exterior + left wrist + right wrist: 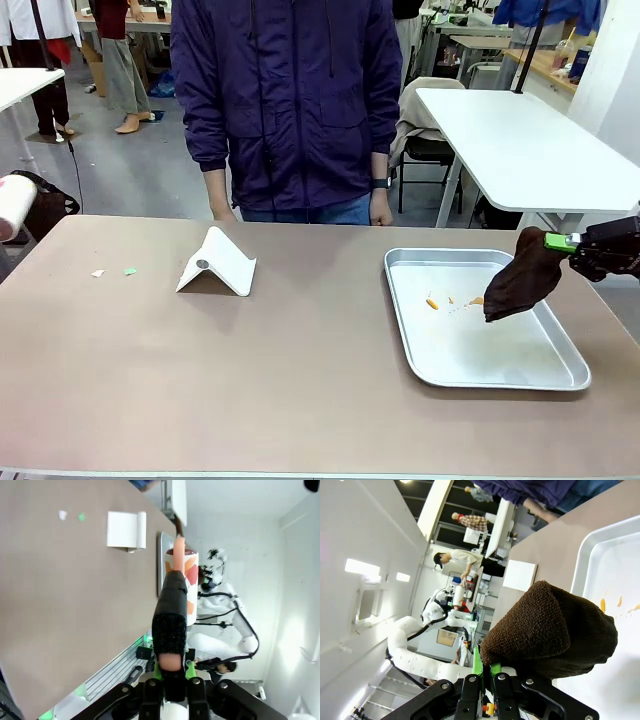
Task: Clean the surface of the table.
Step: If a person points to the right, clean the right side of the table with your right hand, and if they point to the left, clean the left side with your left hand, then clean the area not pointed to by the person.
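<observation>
Now the right gripper (560, 241) clamps a brown cloth (520, 278) over the tray (560, 381), left gripper (171, 669) clamped on a lint roller (170, 630) beside the tabletop (300, 380)

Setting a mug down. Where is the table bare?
Bare: the strip of brownish-tan table along the robot's edge, left of the shiny metal tray; also the gap between the white folded stand and the tray. Crowded: the tray, under the right hand's dark brown cloth; small scraps far left.
</observation>
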Robot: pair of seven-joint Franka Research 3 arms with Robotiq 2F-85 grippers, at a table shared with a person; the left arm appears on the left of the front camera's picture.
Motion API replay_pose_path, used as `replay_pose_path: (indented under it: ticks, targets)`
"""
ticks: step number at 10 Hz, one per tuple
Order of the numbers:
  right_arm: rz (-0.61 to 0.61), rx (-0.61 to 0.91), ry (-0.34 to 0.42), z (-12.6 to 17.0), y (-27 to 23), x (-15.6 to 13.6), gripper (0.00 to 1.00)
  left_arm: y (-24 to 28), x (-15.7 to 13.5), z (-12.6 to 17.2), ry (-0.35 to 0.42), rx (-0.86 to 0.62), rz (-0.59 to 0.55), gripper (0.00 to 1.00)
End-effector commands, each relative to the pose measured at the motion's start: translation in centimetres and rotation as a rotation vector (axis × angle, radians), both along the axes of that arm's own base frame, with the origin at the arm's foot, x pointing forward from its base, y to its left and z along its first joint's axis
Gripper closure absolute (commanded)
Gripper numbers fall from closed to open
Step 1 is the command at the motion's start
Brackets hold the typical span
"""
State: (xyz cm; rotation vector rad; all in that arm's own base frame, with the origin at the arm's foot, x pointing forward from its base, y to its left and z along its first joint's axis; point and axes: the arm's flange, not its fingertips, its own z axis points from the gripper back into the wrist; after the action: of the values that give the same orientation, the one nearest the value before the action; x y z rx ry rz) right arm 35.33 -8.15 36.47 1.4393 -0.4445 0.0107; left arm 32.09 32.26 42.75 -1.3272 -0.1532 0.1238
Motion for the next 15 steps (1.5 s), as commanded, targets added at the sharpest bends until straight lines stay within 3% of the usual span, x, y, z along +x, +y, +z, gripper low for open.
replay_pose_path:
  ticks: [1,4,5,15]
  targets:
    - [0.002,-0.006,0.003,0.6,-0.1,-0.2,1.0,4.4,-0.8,-2.3,-0.009,-0.069,0.034,0.82]
    - [0.002,-0.006,0.003,0.6,-0.1,-0.2,1.0,6.1,-2.5,-4.4,-0.053,-0.033,-0.042,0.82]
    - [0.002,-0.006,0.003,0.6,-0.1,-0.2,1.0,5.3,-2.7,-4.7,-0.002,-0.056,0.025,0.82]
    - [0.002,-0.006,0.003,0.6,-0.1,-0.2,1.0,5.3,-2.7,-4.7,-0.002,-0.056,0.025,0.82]
